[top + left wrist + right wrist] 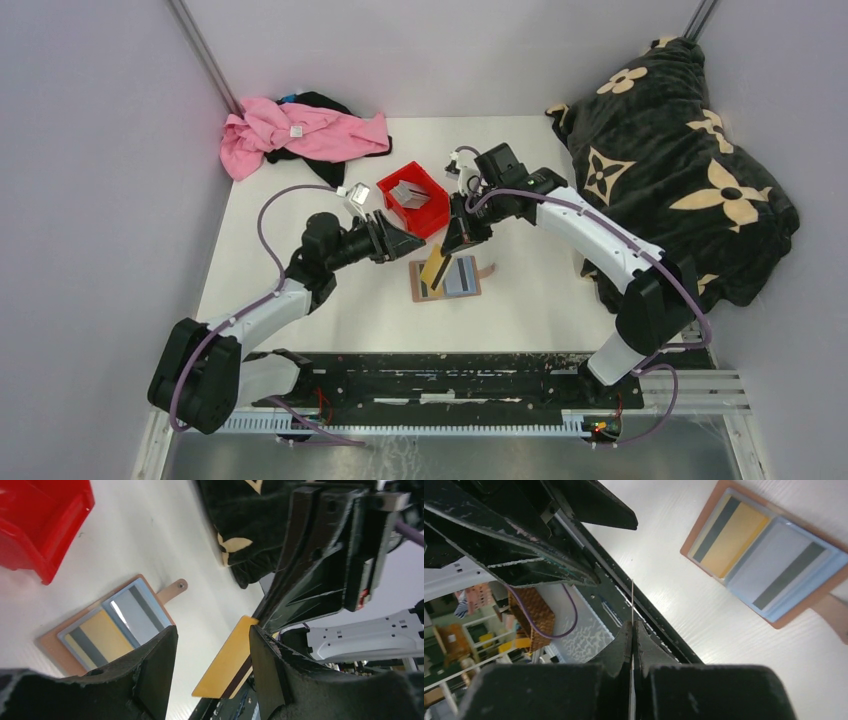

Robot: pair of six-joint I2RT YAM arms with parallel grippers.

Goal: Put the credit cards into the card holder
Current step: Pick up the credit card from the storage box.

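Right hand: we pinch the gold card edge-on by the open card holder.
Left hand: wide, empty, left of the card.
Next: we should pass it to the left hand.

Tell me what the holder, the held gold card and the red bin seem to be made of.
Holder: probably leather or an imitation; matte tan surface with a soft flat tab.
Held gold card: apparently thin stiff plastic, smooth, with a dark stripe.
Red bin: likely hard moulded plastic; its walls show glossy highlights.
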